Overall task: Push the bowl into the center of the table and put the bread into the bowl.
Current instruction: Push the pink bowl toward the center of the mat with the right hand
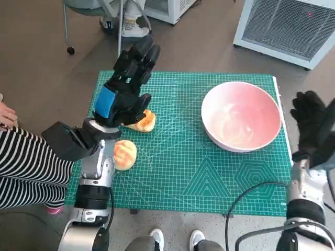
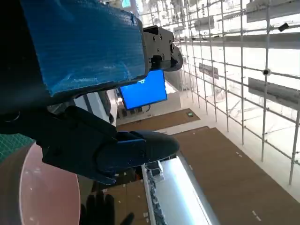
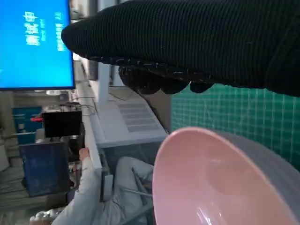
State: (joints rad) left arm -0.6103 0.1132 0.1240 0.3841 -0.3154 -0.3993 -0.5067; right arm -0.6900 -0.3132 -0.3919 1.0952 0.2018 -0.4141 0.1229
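A pink bowl [image 1: 241, 115] stands on the right part of the green mat [image 1: 183, 178], close to its right edge. Two orange bread pieces lie at the left: one [image 1: 145, 122] partly hidden under my left hand [image 1: 125, 94], the other [image 1: 125, 154] nearer me beside the forearm. The left hand hovers with its fingers stretched away from me and nothing in it. My right hand [image 1: 314, 125] is raised just right of the bowl, past the mat's edge, fingers spread. The right wrist view shows the bowl [image 3: 215, 178] close under the glove [image 3: 187, 42]. The bowl's rim [image 2: 37, 187] also shows in the left wrist view.
A person in striped trousers [image 1: 23, 167] sits at the left, one hand [image 1: 6, 116] near the table. Shoes [image 1: 153, 238] show at the near edge. A white cabinet [image 1: 288, 26] stands far right, chair legs [image 1: 68, 31] far left. A cable [image 1: 251, 193] crosses the mat's near right corner.
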